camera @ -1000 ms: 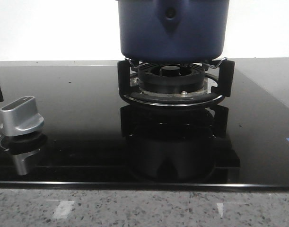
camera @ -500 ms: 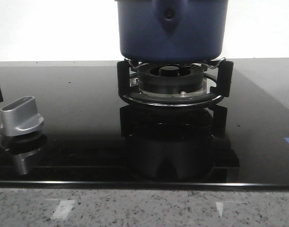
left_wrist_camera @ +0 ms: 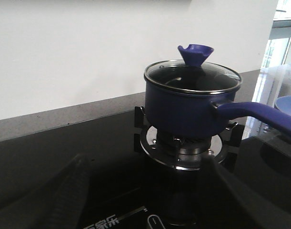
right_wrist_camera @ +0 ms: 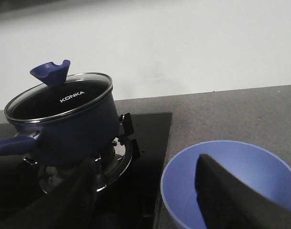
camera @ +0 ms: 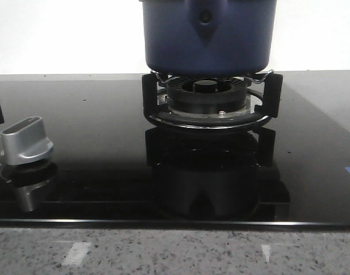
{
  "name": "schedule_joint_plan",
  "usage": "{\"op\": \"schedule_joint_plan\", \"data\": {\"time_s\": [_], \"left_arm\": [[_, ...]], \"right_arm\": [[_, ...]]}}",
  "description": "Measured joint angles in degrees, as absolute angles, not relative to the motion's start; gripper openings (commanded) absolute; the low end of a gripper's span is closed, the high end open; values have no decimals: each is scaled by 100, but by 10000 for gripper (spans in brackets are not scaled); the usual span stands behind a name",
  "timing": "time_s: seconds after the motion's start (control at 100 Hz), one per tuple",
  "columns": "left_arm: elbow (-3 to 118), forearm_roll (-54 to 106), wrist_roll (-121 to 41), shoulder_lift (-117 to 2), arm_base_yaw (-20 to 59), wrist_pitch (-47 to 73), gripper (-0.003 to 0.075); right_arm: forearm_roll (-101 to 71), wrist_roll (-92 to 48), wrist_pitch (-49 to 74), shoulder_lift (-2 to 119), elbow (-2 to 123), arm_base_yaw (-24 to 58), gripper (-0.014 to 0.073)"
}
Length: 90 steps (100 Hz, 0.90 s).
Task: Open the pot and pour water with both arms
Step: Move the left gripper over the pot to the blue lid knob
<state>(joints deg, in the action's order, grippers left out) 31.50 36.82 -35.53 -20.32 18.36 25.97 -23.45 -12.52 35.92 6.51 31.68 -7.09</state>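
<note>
Nothing moved: matte navy pot, glass-lidded, rests on black burner.

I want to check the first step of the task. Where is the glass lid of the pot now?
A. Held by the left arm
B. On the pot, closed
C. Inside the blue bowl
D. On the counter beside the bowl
B: the glass lid sits on the rim of the pot, and no jaws touch it.
</note>
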Motion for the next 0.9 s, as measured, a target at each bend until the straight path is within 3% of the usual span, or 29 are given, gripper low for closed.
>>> {"op": "schedule_joint_plan", "data": {"time_s": [0.28, 0.45, 0.9], "left_arm": [[3702, 5440, -5557, -3342, 2422, 2233, 435], [4093, 6426, -7186, -4238, 2850, 1971, 525], [5804, 8706, -9313, -6937, 3151, 2207, 524]], "right_arm": [[-2345, -1252, 3597, 651, 3292, -709, 414], [-2345, -1252, 3597, 651, 3292, -709, 414], [-2345, -1252, 3639, 651, 3292, -709, 414]]}}
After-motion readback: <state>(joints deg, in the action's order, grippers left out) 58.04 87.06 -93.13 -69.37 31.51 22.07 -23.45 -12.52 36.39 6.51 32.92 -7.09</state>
